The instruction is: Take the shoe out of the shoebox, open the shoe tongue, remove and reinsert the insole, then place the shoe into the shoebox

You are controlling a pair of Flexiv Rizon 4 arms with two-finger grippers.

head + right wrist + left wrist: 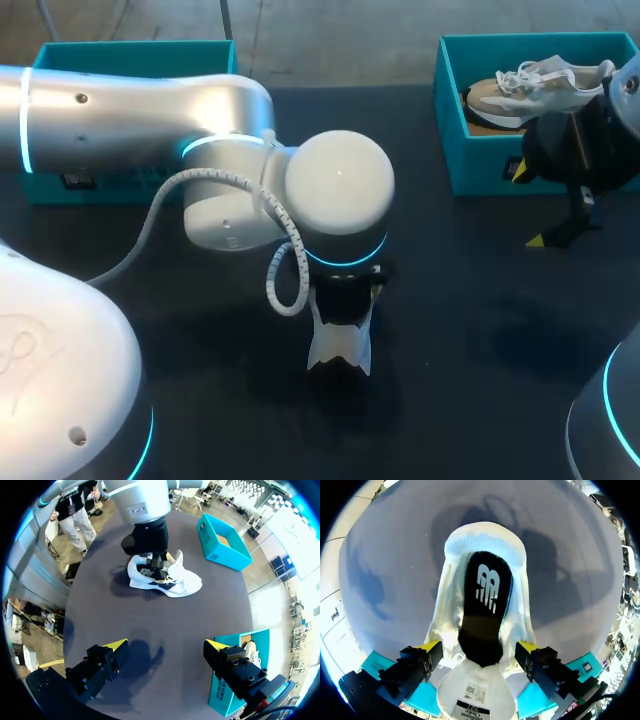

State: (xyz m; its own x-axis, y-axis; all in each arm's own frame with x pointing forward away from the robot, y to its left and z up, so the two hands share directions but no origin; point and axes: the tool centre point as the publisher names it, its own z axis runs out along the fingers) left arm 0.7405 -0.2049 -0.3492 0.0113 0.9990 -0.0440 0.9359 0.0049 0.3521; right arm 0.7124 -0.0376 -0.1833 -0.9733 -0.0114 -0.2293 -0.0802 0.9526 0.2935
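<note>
Left fingers: my left gripper [477,647] is spread wide, a yellow tip on each side of the shoe [485,545].
Shoe: white, lying on the dark table [480,300] near its middle, outside both boxes.
Tongue [455,680]: folded back towards my wrist.
Insole [482,610]: dark, lying inside the shoe.
Right fingers: my right gripper [165,645] is wide apart, holding nothing, over the table.
Right shoebox [500,170]: teal, holding a second shoe [530,85], pale with white laces.
Left shoebox [130,52]: teal; the right wrist view shows its brown floor.
Print: a white logo on the insole and a small label [472,692] under the tongue.
</note>
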